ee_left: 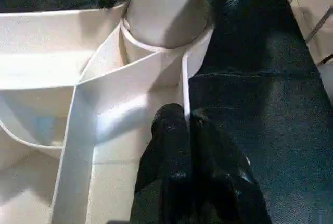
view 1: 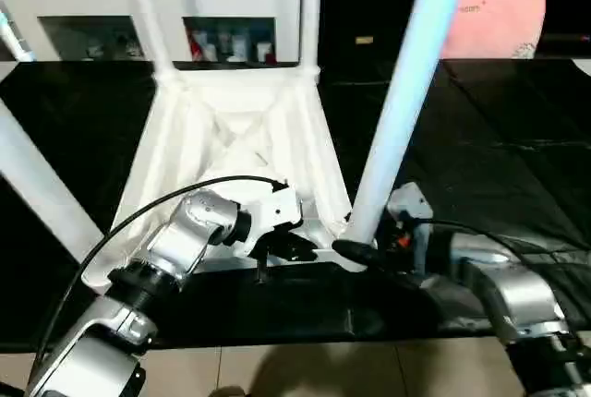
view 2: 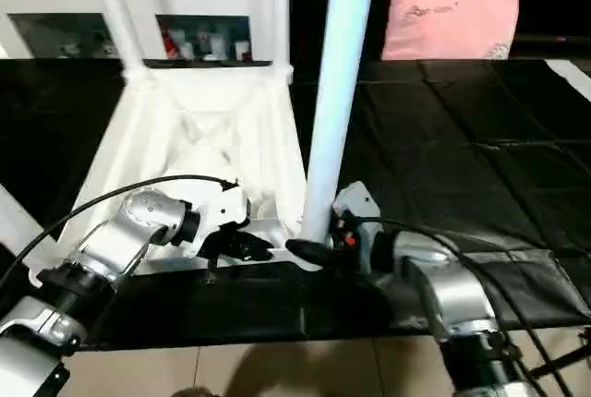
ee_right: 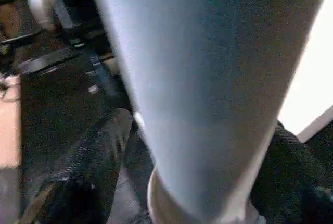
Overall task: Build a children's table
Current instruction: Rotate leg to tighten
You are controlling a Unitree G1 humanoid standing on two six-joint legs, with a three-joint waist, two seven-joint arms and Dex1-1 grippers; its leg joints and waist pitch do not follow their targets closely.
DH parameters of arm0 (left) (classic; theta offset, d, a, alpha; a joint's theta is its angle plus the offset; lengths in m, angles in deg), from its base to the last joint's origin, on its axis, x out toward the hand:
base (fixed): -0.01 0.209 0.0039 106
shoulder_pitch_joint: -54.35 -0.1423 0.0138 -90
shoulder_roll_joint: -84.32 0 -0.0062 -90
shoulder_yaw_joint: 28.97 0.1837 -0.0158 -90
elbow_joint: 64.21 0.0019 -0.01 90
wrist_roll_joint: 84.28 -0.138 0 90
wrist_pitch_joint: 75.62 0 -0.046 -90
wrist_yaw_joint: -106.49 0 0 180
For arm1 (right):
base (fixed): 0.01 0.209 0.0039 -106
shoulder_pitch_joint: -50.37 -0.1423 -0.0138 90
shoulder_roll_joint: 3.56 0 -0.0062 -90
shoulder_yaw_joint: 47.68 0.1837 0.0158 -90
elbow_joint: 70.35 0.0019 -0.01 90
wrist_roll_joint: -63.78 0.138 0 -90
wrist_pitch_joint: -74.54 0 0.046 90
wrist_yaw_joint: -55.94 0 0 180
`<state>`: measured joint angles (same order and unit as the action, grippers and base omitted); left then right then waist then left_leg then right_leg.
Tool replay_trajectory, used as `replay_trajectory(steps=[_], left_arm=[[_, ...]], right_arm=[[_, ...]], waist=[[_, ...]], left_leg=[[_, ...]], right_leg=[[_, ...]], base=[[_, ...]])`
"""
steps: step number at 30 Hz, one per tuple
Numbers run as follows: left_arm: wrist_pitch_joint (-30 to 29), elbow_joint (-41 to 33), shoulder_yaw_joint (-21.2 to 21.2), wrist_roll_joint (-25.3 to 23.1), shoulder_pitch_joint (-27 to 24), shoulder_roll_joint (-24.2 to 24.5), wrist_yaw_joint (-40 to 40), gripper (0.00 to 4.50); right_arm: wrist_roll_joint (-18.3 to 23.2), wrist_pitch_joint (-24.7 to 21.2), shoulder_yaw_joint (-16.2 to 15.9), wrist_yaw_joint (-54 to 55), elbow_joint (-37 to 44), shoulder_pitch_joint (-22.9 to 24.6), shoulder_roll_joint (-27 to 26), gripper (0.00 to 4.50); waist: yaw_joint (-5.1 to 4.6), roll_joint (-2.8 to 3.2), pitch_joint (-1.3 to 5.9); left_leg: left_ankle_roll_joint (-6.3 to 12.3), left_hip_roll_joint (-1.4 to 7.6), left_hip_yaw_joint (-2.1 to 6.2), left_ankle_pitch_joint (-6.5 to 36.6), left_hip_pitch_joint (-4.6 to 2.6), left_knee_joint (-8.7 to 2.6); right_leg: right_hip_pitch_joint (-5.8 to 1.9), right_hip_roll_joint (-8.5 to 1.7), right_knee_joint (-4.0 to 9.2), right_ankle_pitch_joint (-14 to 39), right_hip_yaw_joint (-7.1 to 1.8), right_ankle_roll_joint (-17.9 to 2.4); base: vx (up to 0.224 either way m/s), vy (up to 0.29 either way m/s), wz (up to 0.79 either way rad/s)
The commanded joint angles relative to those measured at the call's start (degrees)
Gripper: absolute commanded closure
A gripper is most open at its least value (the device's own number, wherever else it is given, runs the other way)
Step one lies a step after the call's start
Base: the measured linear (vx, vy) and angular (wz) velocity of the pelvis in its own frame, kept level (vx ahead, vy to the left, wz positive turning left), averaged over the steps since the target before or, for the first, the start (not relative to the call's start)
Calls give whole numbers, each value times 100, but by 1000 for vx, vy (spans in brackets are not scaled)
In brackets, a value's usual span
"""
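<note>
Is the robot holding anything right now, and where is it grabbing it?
The left gripper pinches the tabletop's thin side wall near the corner. The right gripper's fingers straddle the leg near its base; whether they squeeze it cannot be told.

Both forearms are brushed silver metal, built of rounded cylindrical segments with darker joints between them. The left forearm (view 1: 175, 249) ends in a white plastic wrist housing (view 1: 272, 210), and a thin black cable (view 1: 138, 217) arcs over it from the housing back toward the elbow. The right forearm (view 1: 512, 291) carries a pale grey-white block (view 1: 408, 201) at its wrist with a small orange-red marking (view 1: 399, 241) beside it, and black cables (view 2: 480, 272) loop along its silver shell. Each arm finishes in matte black fingers (ee_left: 174, 146) with a faintly textured, rubbery surface.
</note>
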<state>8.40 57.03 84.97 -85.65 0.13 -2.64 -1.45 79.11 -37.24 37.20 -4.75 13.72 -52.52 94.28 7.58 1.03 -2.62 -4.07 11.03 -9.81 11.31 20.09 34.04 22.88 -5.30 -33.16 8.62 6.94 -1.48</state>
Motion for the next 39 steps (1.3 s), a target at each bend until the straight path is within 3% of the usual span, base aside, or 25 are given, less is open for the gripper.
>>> replay_trajectory(steps=[1,4,7,10,13,15,16,21,22,24,26,27,28,29,30,31,32,33,36,37,39], left_arm=[[342,251,63,-137,251,-20,36,450],[451,383,30,-146,315,-29,24,450],[726,696,-126,-62,421,-55,-68,450],[789,708,-210,22,385,-41,-45,450],[730,429,-361,165,219,25,-99,450],[687,298,-432,207,156,38,-186,450],[574,9,-596,347,3,47,-313,450],[330,-639,-899,657,-389,117,-445,450],[242,-799,-987,727,-487,118,-521,423],[32,-1097,-1155,876,-657,83,-687,423],[-480,-1854,-1485,1203,-1093,-6,-1052,391],[-480,-1854,-1485,1203,-1093,-6,-1052,385],[-759,-2379,-1668,1333,-1444,-97,-1370,379],[-785,-2446,-1686,1343,-1493,-113,-1412,370],[-983,-2951,-1821,1420,-1861,-235,-1729,359],[-1285,-3634,-1975,1517,-2373,-459,-2164,349],[-1389,-3911,-2027,1552,-2589,-563,-2341,341],[-1557,-4359,-2071,1644,-2943,-703,-2610,334],[-1626,-4638,-2085,1716,-3204,-777,-2755,319],[-1634,-4789,-2145,1735,-3394,-810,-2910,299],[-1543,-4927,-2286,1743,-3618,-868,-3097,279]], right_arm=[[345,-2,108,-440,431,180,176,68],[447,-29,182,-511,563,263,256,40],[662,-60,496,-443,869,482,433,6],[678,-11,606,-307,940,576,464,6],[689,24,667,-232,1069,705,486,6],[669,29,688,-185,1109,741,493,6],[673,-50,792,-26,1186,807,489,6],[936,-352,984,64,1579,1037,608,6],[990,-344,999,73,1687,1097,619,2],[1041,-409,1029,195,1805,1160,562,0],[1069,-384,1032,472,1985,1301,367,0],[1069,-384,1032,472,1985,1301,367,0],[1059,-388,1028,660,2070,1417,233,0],[1055,-384,1026,677,2078,1433,219,0],[1031,-353,1006,810,2142,1558,116,0],[972,-359,980,1031,2208,1713,3,0],[936,-353,966,1124,2221,1766,-44,0],[867,-379,937,1323,2237,1830,-114,0],[799,-444,918,1515,2236,1849,-180,0],[777,-520,886,1608,2269,1863,-215,0],[794,-639,834,1675,2345,1906,-243,0]], waist=[[-23,23,374],[18,16,377],[34,-7,382],[37,-27,385],[6,-84,372],[0,-64,378],[-19,-110,374],[-59,-94,389],[-79,-87,379],[-126,-99,384],[-157,-109,365],[-167,-102,370],[-175,-137,335],[-195,-121,318],[-203,-146,305],[-222,-133,278],[-241,-173,305],[-249,-157,277],[-268,-166,244],[-274,-184,218],[-299,-213,203]], left_leg=[[312,242,46,1208,-46,-413],[310,239,45,1166,-30,-418],[328,231,50,1106,-14,-415],[342,230,61,1059,2,-416],[347,218,56,1040,20,-421],[349,238,67,996,18,-422],[384,228,51,963,20,-417],[457,260,63,698,51,-410],[498,253,54,714,47,-402],[505,247,57,640,93,-396],[492,230,29,776,63,-386],[457,256,44,775,73,-394],[472,234,28,867,60,-406],[415,255,44,967,68,-417],[393,266,38,1038,56,-426],[382,249,35,1163,49,-439],[312,286,60,1235,47,-446],[308,276,44,1339,24,-453],[261,223,54,1603,7,-458],[246,196,53,1804,-41,-449],[206,188,90,1888,10,-462]], right_leg=[[-319,-376,402,1718,-348,-834],[-320,-388,424,1805,-333,-802],[-335,-386,430,1894,-326,-735],[-336,-398,419,1942,-316,-678],[-338,-408,443,2186,-307,-603],[-328,-419,426,2184,-314,-599],[-314,-399,438,2148,-312,-600],[-326,-394,341,1613,-332,-783],[-308,-390,347,1570,-336,-810],[-345,-400,313,1437,-328,-867],[-305,-397,392,1784,-313,-887],[-326,-411,352,1765,-321,-903],[-294,-371,418,2013,-306,-800],[-311,-401,401,2191,-313,-735],[-293,-400,428,2323,-309,-711],[-273,-387,488,2610,-306,-593],[-302,-414,460,2707,-309,-549],[-241,-384,529,2921,-310,-451],[-209,-338,621,3256,-284,-225],[-171,-313,681,3490,-263,-79],[-219,-324,684,3610,-230,44]], base=[[0,0,0],[0,0,0],[0,0,0],[0,0,0],[0,0,0],[0,0,0],[0,0,0],[0,0,0],[0,0,0],[0,0,0],[0,0,0],[0,0,0],[0,0,0],[0,0,0],[0,0,0],[0,0,0],[0,0,0],[0,0,0],[0,0,0],[0,0,0],[0,0,0]])
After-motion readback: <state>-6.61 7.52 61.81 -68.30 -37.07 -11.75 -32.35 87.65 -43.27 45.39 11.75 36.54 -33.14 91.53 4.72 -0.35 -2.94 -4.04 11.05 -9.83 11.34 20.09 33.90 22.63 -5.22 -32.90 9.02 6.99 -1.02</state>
